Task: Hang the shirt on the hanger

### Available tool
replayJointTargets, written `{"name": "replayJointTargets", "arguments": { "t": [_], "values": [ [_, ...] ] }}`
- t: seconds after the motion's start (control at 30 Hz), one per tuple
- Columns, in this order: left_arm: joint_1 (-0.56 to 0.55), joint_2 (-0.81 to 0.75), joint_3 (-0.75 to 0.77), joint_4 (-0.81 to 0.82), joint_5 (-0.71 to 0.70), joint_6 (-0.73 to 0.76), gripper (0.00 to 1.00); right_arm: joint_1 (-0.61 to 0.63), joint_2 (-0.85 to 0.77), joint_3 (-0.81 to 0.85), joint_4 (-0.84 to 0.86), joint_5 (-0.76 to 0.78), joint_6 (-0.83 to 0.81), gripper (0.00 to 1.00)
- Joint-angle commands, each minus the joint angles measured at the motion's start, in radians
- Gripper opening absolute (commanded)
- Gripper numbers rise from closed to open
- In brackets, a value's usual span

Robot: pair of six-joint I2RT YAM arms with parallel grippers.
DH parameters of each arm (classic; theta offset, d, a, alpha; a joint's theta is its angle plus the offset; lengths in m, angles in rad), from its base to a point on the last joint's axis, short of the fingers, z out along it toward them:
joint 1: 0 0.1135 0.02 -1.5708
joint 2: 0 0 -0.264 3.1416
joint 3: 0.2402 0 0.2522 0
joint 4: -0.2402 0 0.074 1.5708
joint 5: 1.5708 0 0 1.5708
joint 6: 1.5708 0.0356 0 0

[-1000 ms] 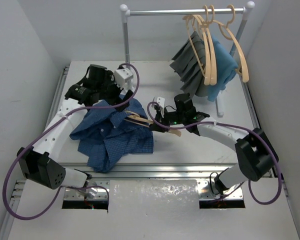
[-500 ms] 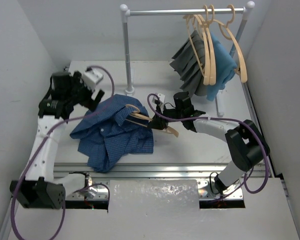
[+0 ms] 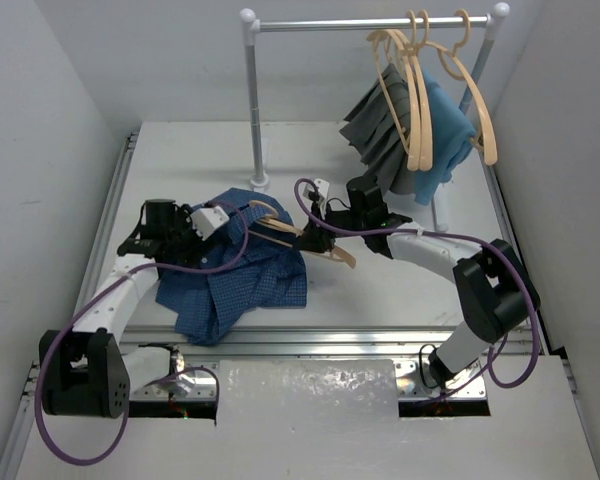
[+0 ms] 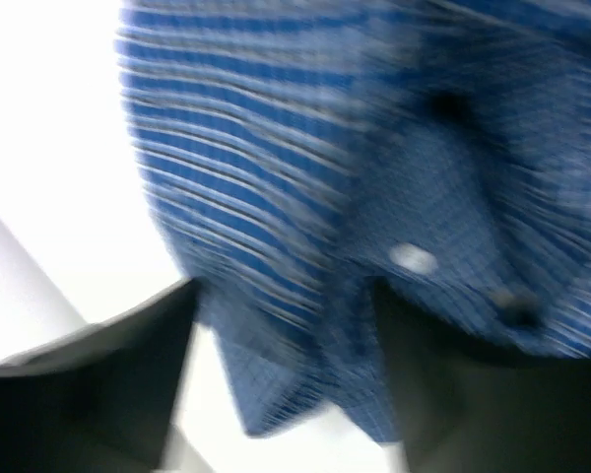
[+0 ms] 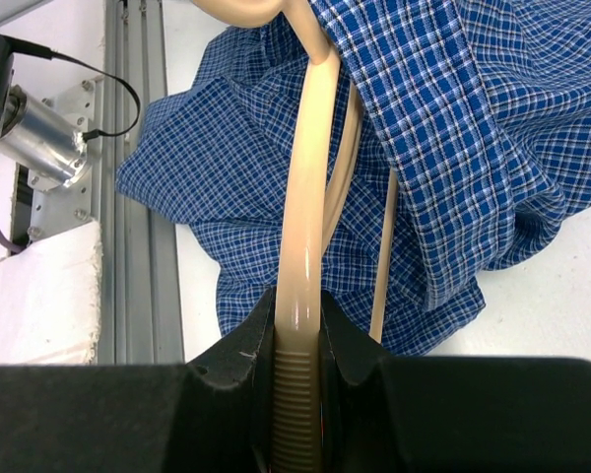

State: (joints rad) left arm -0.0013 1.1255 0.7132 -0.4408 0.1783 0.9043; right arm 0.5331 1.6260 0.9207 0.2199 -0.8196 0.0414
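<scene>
White table [image 3: 400,300] — rack post [image 3: 252,100] just behind shirt [image 3: 240,285]; hanger [image 5: 302,227] partly under it

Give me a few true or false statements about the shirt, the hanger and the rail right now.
1. The right gripper is shut on the hanger. True.
2. The shirt hangs from the rail. False: it lies crumpled on the table.
3. Part of the hanger is under the shirt's fabric. True.
4. The rail is bare. False: spare hangers, a grey garment and a teal cloth hang there.
</scene>
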Motion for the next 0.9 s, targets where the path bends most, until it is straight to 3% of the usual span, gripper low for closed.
{"name": "replayJointTargets", "arguments": {
  "t": [0.0,0.03,0.07,0.2,0.37,0.5,0.67,0.87],
  "values": [
    [0.001,0.026,0.003,0.278,-0.109,-0.025,0.53,-0.001,-0.038,0.046,0.021,-0.018,-0.034,0.00],
    [0.001,0.042,0.008,0.310,-0.143,-0.028,0.16,-0.001,-0.041,0.044,0.021,-0.021,-0.034,0.00],
    [0.001,0.045,0.014,0.324,-0.157,-0.034,0.01,-0.001,-0.043,0.043,0.018,-0.023,-0.034,0.00],
    [0.001,0.008,0.075,0.332,-0.146,-0.056,0.00,0.010,-0.052,0.070,-0.057,-0.007,-0.100,0.00],
    [0.001,0.023,0.230,0.278,-0.033,-0.068,0.00,0.018,-0.078,0.075,-0.077,-0.026,-0.155,0.00],
    [0.001,0.062,0.405,0.131,0.035,-0.082,0.00,0.034,-0.139,0.063,-0.047,-0.018,-0.170,0.00],
    [0.001,0.020,0.442,0.056,0.101,-0.015,0.00,0.038,-0.228,0.032,0.082,-0.053,-0.118,0.00],
    [0.038,0.077,0.688,-0.122,0.179,-0.016,0.00,0.009,-0.223,0.038,0.179,-0.030,-0.049,0.00]
  ]
}}
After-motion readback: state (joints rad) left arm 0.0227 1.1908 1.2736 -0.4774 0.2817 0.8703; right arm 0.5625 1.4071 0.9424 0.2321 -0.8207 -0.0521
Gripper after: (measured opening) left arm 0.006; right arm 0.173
